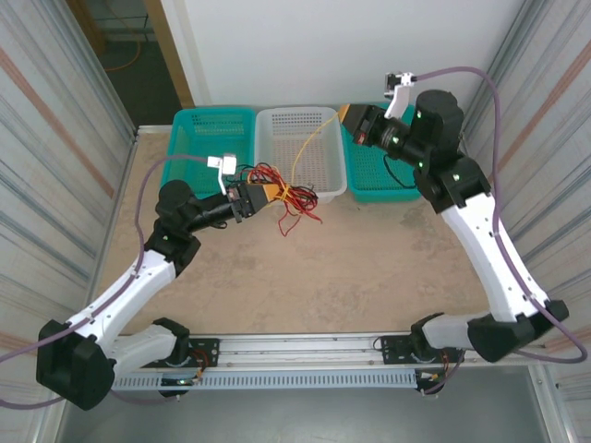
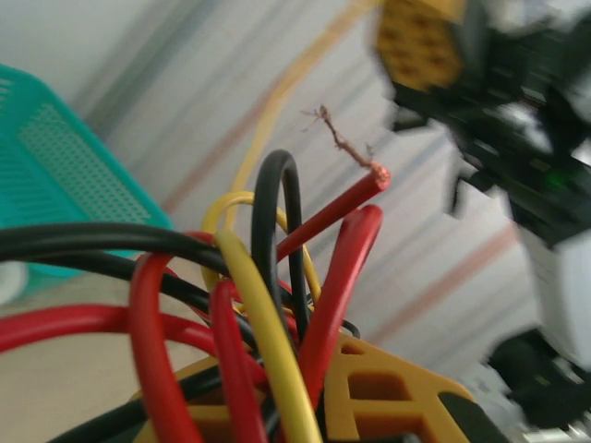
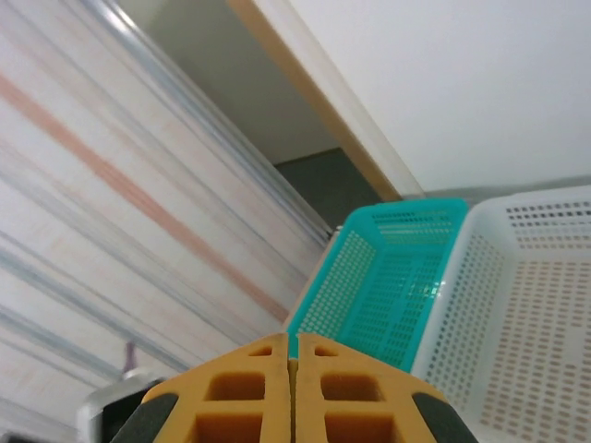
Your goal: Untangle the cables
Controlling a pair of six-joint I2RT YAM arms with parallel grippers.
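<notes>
My left arm reaches forward from the near-left corner of the worktop [image 1: 369, 268], elbow bent and wrist turned toward the right. My left hand [image 1: 266, 195] pinches the tangle of red, black and yellow cables [image 1: 294, 199] just in front of the white basket [image 1: 277, 125], at the middle of the far edge. My right arm rises high from the near-right corner, its forearm folded back leftward above the teal basket [image 1: 369, 171]. My right hand [image 1: 348, 114] has its fingers pressed together. One yellow strand [image 1: 309, 148] arcs up to its tip, though I cannot tell if it is gripped.
</notes>
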